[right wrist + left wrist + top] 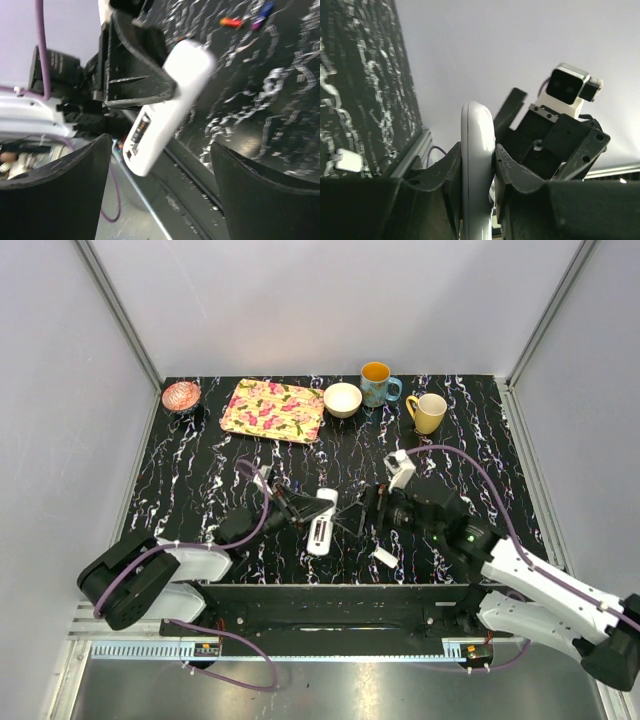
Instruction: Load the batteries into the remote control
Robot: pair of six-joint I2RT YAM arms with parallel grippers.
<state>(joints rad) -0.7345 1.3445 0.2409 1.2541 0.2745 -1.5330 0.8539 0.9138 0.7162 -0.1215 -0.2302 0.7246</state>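
My left gripper (pixel 303 511) is shut on the white remote control (pixel 322 520) and holds it above the black marbled table (pixel 200 480). The left wrist view shows the remote control (pixel 477 150) edge-on, clamped between the left gripper (pixel 477 165) fingers. In the right wrist view the remote control (pixel 170 95) has its back compartment uncovered, and no battery sits in it. My right gripper (pixel 160 170) stands open just off the remote's end with nothing between its fingers. From above, the right gripper (pixel 364 510) is directly right of the remote.
A small loose white cover piece (pixel 385 557) lies near the table's front edge. Along the back stand a pink bowl (pixel 181 395), a floral tray (pixel 272 410), a white bowl (pixel 343 399), a blue mug (pixel 377 384) and a yellow mug (pixel 428 412).
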